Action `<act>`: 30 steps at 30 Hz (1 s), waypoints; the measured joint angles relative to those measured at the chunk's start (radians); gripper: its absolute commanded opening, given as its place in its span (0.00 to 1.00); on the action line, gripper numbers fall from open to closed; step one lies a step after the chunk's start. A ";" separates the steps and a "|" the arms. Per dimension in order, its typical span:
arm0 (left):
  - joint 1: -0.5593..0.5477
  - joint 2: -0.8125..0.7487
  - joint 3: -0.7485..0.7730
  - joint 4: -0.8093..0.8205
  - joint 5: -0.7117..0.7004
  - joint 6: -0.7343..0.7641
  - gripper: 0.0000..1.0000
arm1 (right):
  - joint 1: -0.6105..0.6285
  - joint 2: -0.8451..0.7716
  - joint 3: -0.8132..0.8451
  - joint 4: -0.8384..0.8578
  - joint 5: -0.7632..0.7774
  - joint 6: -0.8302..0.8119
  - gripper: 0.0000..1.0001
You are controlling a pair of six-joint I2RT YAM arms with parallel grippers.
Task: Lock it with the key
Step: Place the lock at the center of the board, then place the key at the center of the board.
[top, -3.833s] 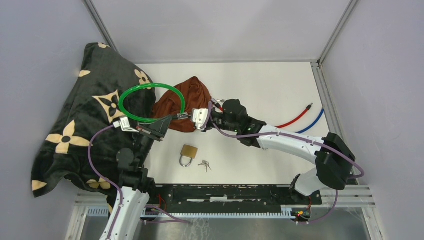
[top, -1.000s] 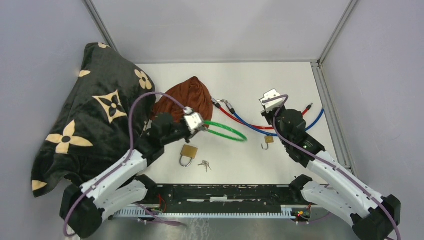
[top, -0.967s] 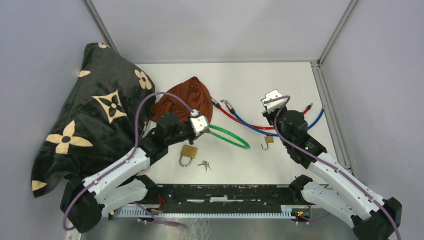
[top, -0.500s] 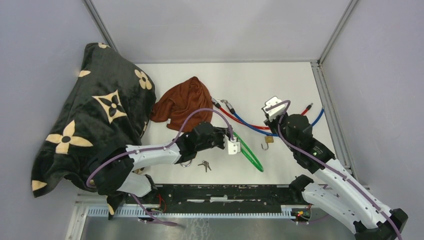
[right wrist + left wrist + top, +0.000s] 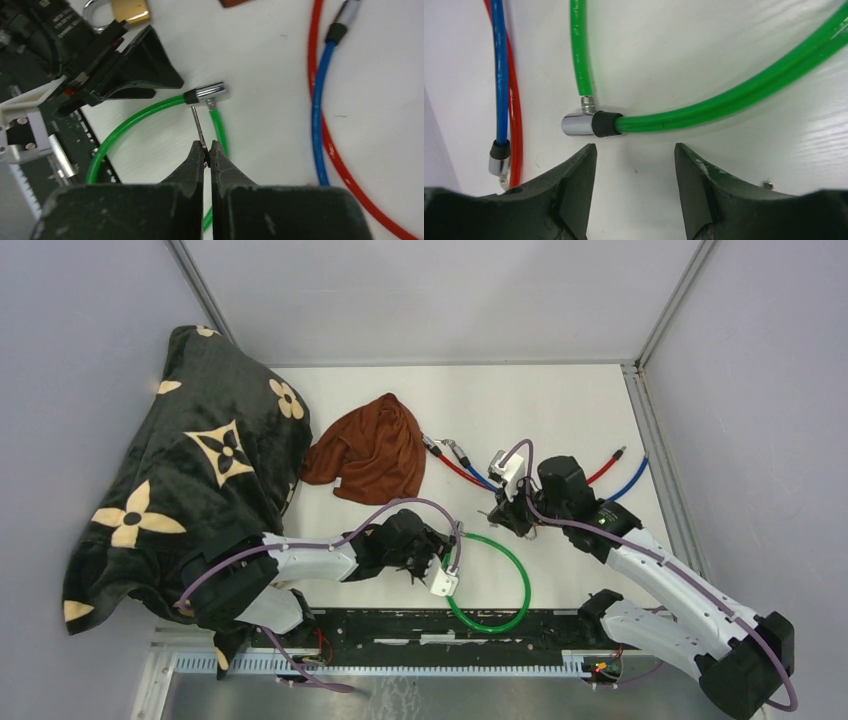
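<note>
Black-fingered, the left gripper (image 5: 634, 150) has its jaws parted with nothing between them. Just past its fingertips, apart from them, lies the chrome lock head (image 5: 578, 124) of the green cable (image 5: 724, 102). The cable's bare end sits in that head from the side. The loop rests flat on the table (image 5: 540, 400), in the middle by the near edge.

The right gripper (image 5: 207, 146) reaches in from the right, jaws pinched together on a thin key (image 5: 199, 125). The key's tip points at the lock head but is still well short of it, up in the air.

Half a second ago the left gripper still clamped the green loop and held it tilted off the table. Now the loop is down and let go, and the jaws have spread. The right gripper has come left and nearer, toward the lock head.

A blue cable (image 5: 500, 75) and a red cable (image 5: 514, 100) run side by side just beyond the loop. A brass padlock (image 5: 129, 11) lies behind the left gripper. Farther left are a brown cloth (image 5: 365, 450) and a black patterned blanket (image 5: 190, 470).
</note>
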 measured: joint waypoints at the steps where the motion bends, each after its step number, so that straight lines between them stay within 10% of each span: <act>1: -0.002 -0.001 -0.003 -0.013 0.005 0.005 0.72 | 0.000 0.006 -0.007 -0.003 -0.039 0.014 0.00; 10: -0.022 -0.142 -0.003 -0.088 0.015 -0.055 0.90 | 0.017 0.105 -0.154 0.002 -0.228 0.121 0.00; 19: 0.011 -0.351 0.000 -0.055 -0.080 -0.433 0.93 | 0.145 0.199 -0.251 0.033 -0.246 0.204 0.00; 30: 0.278 -0.553 -0.095 0.045 -0.092 -0.996 1.00 | 0.147 0.346 -0.195 0.034 -0.040 0.230 0.41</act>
